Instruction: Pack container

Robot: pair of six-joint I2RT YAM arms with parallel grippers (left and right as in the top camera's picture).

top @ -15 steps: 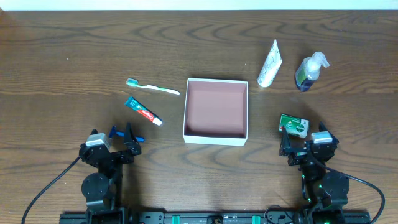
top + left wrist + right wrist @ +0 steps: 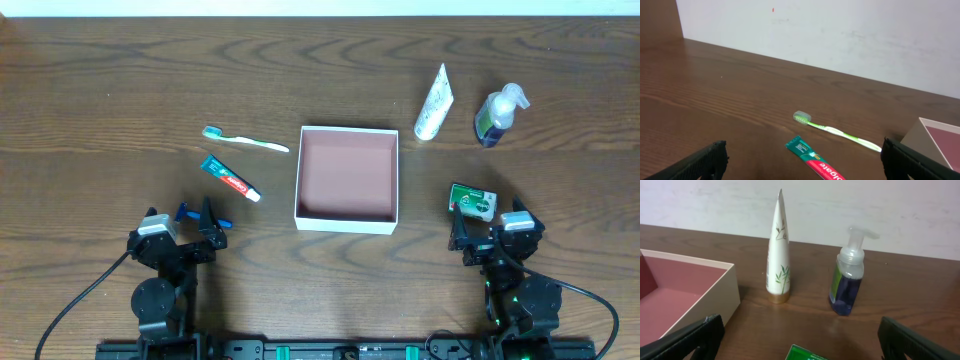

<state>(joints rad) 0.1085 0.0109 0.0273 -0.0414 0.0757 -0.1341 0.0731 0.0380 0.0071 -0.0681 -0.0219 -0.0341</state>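
The container [image 2: 346, 219] is a shallow square box with white walls and a reddish-brown floor, empty, at the table's middle; it also shows in the left wrist view [image 2: 940, 131] and the right wrist view [image 2: 715, 287]. A green toothbrush [image 2: 245, 140] and a toothpaste tube [image 2: 230, 178] lie left of it. A white tube [image 2: 433, 103] and a pump bottle [image 2: 497, 115] stand at the back right. A green-and-white carton [image 2: 472, 201] lies just ahead of my right gripper [image 2: 478, 229]. My left gripper [image 2: 196, 218] is open and empty near the front left. My right gripper is open and empty.
The dark wooden table [image 2: 120, 90] runs to a white wall at the back. The arm bases and cables sit at the front edge.
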